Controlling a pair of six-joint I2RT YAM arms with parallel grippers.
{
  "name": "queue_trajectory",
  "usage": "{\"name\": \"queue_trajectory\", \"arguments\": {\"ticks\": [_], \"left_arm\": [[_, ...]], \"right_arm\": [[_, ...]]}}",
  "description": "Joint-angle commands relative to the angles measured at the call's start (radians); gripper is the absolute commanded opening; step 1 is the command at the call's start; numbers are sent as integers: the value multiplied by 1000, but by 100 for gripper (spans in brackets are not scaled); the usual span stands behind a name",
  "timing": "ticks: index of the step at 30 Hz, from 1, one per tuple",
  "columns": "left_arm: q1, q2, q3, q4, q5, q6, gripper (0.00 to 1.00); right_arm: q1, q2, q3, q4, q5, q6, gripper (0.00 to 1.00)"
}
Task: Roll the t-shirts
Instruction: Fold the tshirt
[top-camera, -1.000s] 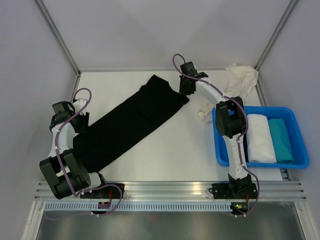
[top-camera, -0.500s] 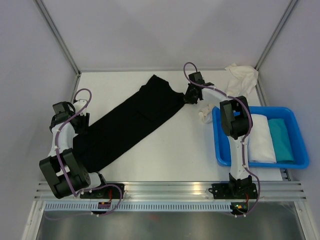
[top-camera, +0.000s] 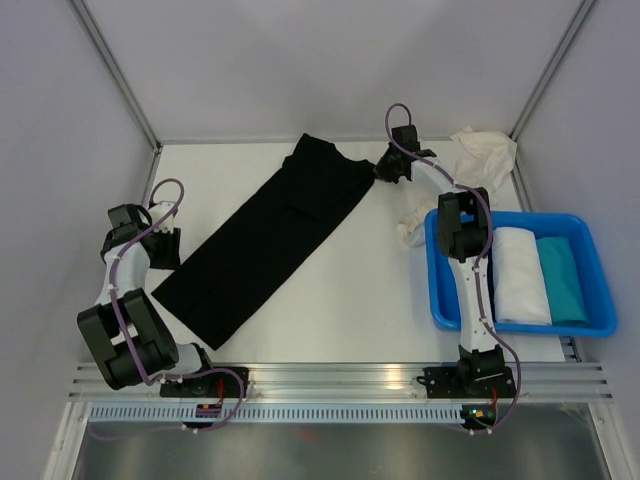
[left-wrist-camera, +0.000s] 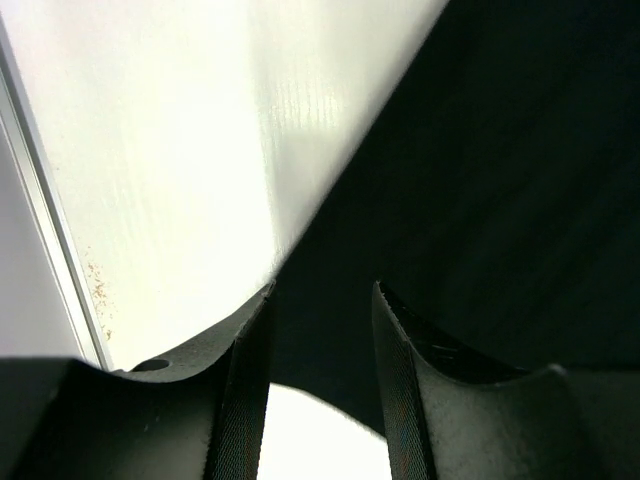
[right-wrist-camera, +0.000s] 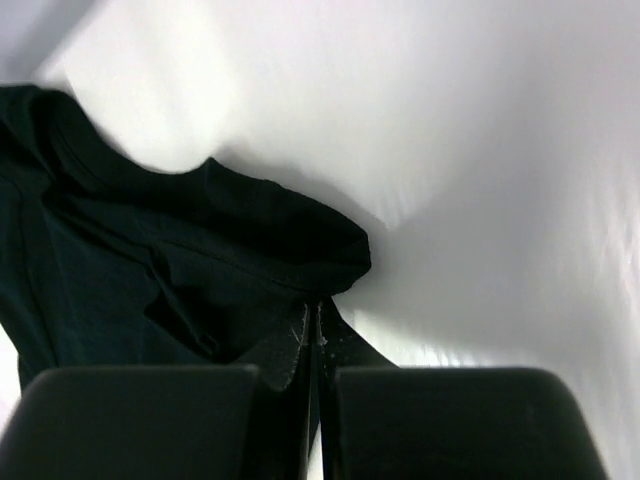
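A black t-shirt (top-camera: 265, 235), folded into a long strip, lies diagonally across the table from near left to far middle. My right gripper (top-camera: 385, 172) is at its far right corner, shut on a bunched edge of the black cloth (right-wrist-camera: 150, 270); in the right wrist view the gripper (right-wrist-camera: 312, 312) has its jaws pressed together. My left gripper (top-camera: 168, 243) hovers low by the strip's near-left end. In its wrist view the left gripper (left-wrist-camera: 322, 290) stands open, with black cloth (left-wrist-camera: 500, 180) under and beyond it and nothing pinched.
A blue tub (top-camera: 520, 218) at the right holds a rolled cream-white tee (top-camera: 520, 275) and a teal one (top-camera: 562, 280). A crumpled cream-white tee (top-camera: 485, 155) lies at the back right corner, trailing down beside the tub. A metal rail runs along the near edge.
My right gripper closed on the black shirt's far corner and moved right and farther back, dragging the whole strip that way. The near end slid away from the left gripper, which stayed put.
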Motion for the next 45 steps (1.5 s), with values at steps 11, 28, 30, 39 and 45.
{"name": "queue_trajectory", "arguments": {"ticks": [11,28,30,39,45], "left_arm": [[4,26,21,6,2,25,49],[6,-135,-70,-95,11,11,50],[6,-175,-74,-124,14,3,49],[4,-319,-76,-196,-6,6,50],[4,-337,-76,-218,-20,19,50]], "right_arm": [[-24,12,125,-22,87,-44,44],[404,-757,-645,154,86,-554,59],[563,-769,-702,159,3,-598,59],[1027,-584,-615,214,-7,-685,59],[1162,-461,-522,196,30,-751,59]]}}
